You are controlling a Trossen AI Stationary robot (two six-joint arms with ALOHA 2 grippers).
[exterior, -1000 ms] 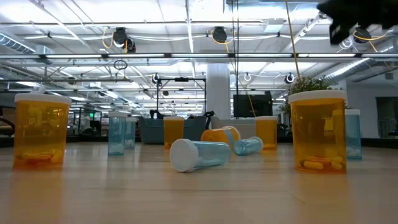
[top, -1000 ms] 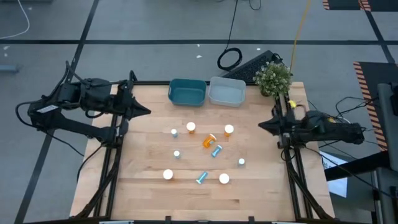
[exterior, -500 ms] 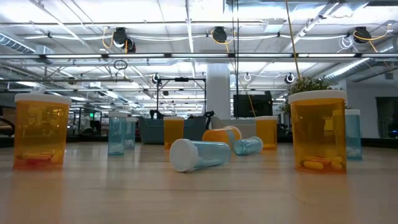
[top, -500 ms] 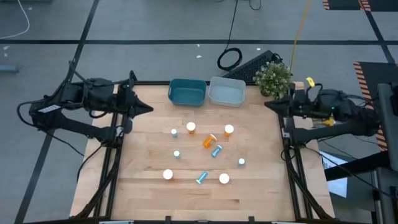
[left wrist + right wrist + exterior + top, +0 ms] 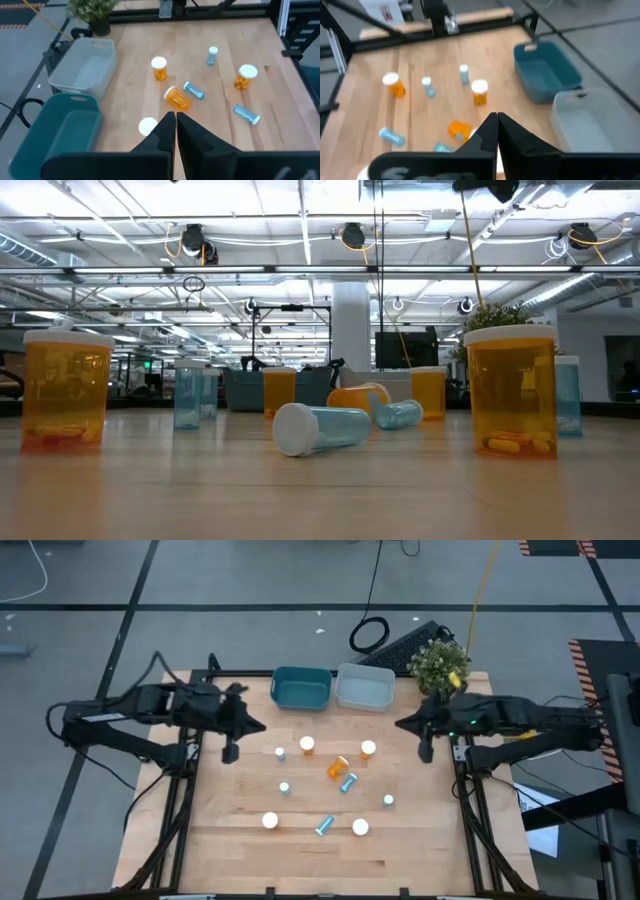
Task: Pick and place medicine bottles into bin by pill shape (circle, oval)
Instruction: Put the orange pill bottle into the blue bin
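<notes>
My left gripper (image 5: 176, 122) has its fingers pressed together with nothing between them, and it hangs above the desk (image 5: 230, 840) just off the near left corner of the teal bin (image 5: 301, 687). My right gripper (image 5: 497, 122) is the same, fingers together and empty, hanging over the wood well inside the desk's right edge, near the clear bin (image 5: 365, 688), which sits touching the teal bin's right side at the far edge. A small potted plant (image 5: 438, 664) stands just right of the clear bin.

The medicine bottles are scattered on the wood in front of the two bins, none inside either one. Nearest the teal bin, an orange bottle (image 5: 307, 745) stands upright with a slim blue bottle (image 5: 279, 752) just to its left. Another upright orange bottle (image 5: 368, 749) stands in front of the clear bin. Between and a little nearer than these, an orange bottle lying on its side (image 5: 336, 767) almost touches a tipped blue bottle (image 5: 348, 781). Farther from the bins stand two more small blue bottles (image 5: 284, 787), one of them toward the right (image 5: 388, 800). Farthest from the bins, a white-capped orange bottle (image 5: 270, 821) and another like it (image 5: 360, 827) flank a blue bottle lying down (image 5: 324, 827).
</notes>
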